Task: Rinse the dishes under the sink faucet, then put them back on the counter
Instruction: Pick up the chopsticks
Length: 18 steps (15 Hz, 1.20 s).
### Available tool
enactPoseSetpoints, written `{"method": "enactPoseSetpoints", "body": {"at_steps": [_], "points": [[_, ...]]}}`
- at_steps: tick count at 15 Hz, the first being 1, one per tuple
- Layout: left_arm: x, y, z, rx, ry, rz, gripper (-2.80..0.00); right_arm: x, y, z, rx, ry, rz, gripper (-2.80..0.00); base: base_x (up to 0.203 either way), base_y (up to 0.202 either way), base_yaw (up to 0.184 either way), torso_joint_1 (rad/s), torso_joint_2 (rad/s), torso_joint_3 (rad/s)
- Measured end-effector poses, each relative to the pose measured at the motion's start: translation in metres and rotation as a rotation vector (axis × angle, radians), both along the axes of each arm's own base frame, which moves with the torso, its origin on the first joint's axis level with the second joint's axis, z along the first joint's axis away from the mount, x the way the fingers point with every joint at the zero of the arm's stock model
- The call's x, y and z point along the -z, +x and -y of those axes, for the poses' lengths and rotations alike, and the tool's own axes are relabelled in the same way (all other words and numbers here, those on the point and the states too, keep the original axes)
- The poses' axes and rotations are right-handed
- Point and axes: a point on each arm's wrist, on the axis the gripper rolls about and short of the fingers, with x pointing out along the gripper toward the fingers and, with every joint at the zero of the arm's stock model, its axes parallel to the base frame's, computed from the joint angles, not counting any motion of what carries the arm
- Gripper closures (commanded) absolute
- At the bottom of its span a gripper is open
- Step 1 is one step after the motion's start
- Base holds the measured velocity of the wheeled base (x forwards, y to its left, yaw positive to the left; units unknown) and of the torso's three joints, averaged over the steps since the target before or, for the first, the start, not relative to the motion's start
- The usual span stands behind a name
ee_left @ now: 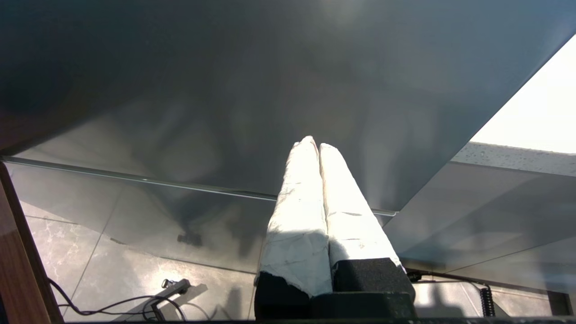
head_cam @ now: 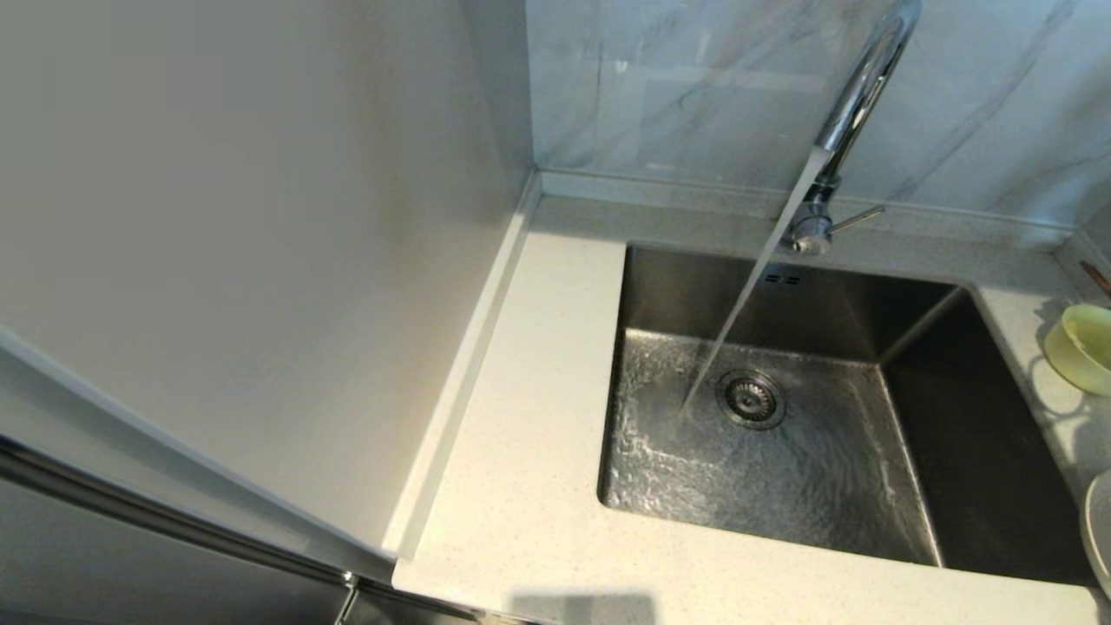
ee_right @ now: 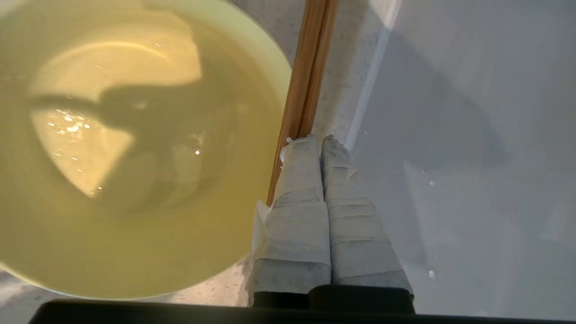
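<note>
1. The small round pale-yellow glossy bowl (ee_right: 130,148) sits upright on the cream-white speckled stone counter (head_cam: 529,486), to the right of the sink; its inside is wet and shiny, with a dark shadow across the bottom.
2. In the right wrist view this bowl lies just beside the right gripper (ee_right: 320,140), off one side of the closed tips, not between them.
3. The right gripper's two white-taped fingers (ee_right: 301,189) are pressed together, holding nothing.
4. A pair of thin light-brown wooden sticks (ee_right: 310,67) lies on the counter between the bowl's rim and the wall, running up to the fingertips; I cannot tell whether the tips touch it.
5. The larger round cream-white plate (head_cam: 1101,529) shows only as an edge on the counter, nearer than the bowl and right of the basin.
6. The square brushed stainless-steel sink (head_cam: 781,417) has water rippling across its floor around the round drain strainer (head_cam: 752,398).
7. The tall shiny chrome gooseneck faucet (head_cam: 855,95) is running, its stream landing just beside the strainer.
8. The left gripper (ee_left: 315,143) hangs away from the sink before a dark grey cabinet front (ee_left: 225,90), its white-wrapped fingers closed and empty.
</note>
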Motion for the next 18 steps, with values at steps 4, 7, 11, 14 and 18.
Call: {"method": "enactPoseSetpoints", "body": {"at_steps": [4,7,11,14,18], "points": [[0.000,0.000,0.000,0.000,0.000,0.000,0.00,-0.002,0.000,-0.002,-0.004,-0.002,0.002,0.00,0.000,0.000,0.000,0.000,0.00,0.000],[0.000,0.000,0.000,0.000,0.000,0.000,0.00,-0.004,-0.001,-0.004,-0.007,-0.003,0.003,0.00,0.000,0.000,0.000,0.000,0.00,0.000],[0.000,0.000,0.000,0.000,0.000,0.000,0.00,-0.005,-0.003,-0.008,-0.010,0.008,-0.009,0.00,0.000,0.000,0.000,0.000,0.00,0.000],[0.000,0.000,0.000,0.000,0.000,0.000,0.00,-0.007,-0.004,-0.011,-0.012,0.010,-0.010,0.00,0.000,0.000,0.000,0.000,0.00,0.000],[0.000,0.000,0.000,0.000,0.000,0.000,0.00,-0.008,-0.008,-0.014,-0.015,0.030,-0.032,0.00,0.000,0.000,0.000,0.000,0.00,0.000]]}}
